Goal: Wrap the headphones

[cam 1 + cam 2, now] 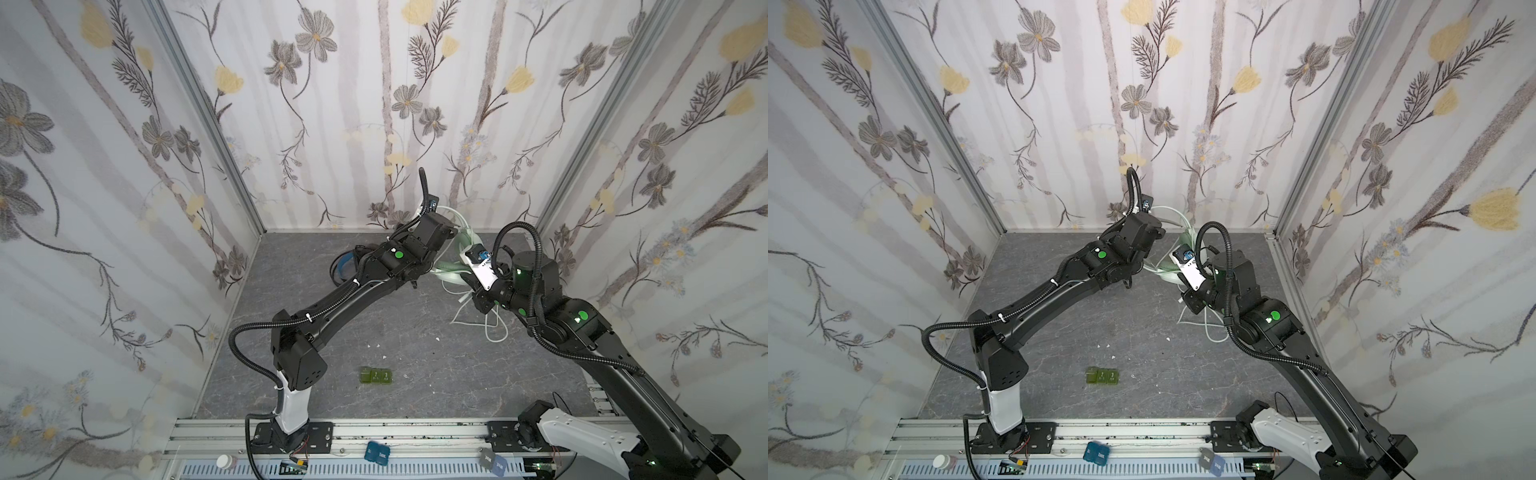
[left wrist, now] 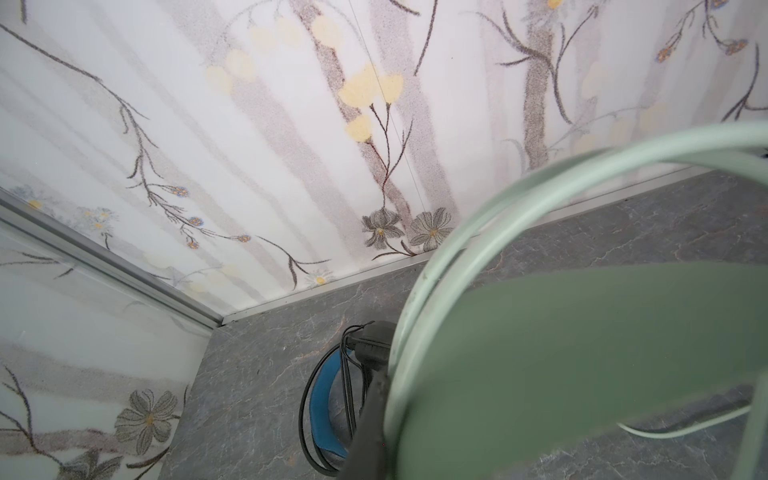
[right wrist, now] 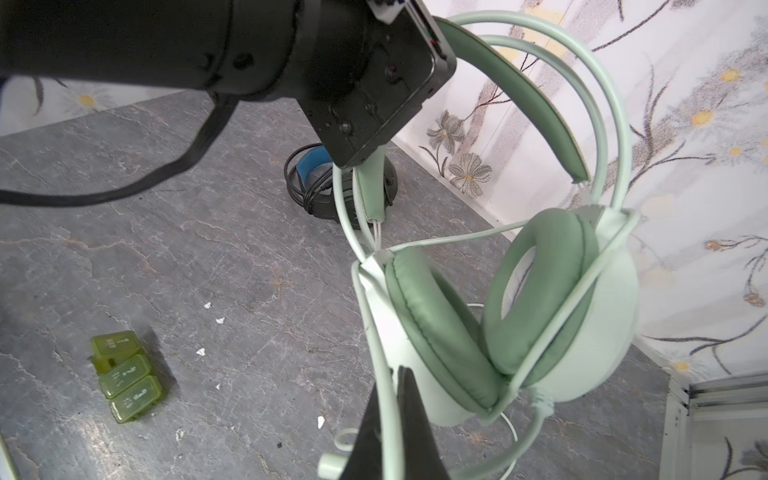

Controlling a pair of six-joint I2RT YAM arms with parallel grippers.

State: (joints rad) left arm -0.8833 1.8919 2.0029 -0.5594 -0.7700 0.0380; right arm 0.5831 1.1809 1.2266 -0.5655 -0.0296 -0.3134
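left gripper (image 3: 362, 161), mint headset (image 3: 436, 332) headband-up

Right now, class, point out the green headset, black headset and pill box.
green headset (image 3: 436, 328): right wrist view, ear cushion
black headset (image 3: 311, 164): right wrist view, blue headband
pill box (image 1: 376, 376): a top view, middle lid

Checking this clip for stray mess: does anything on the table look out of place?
Small white scraps lie scattered on the grey table near the green three-part case; they look like debris. Neither belongs with the mint headset.
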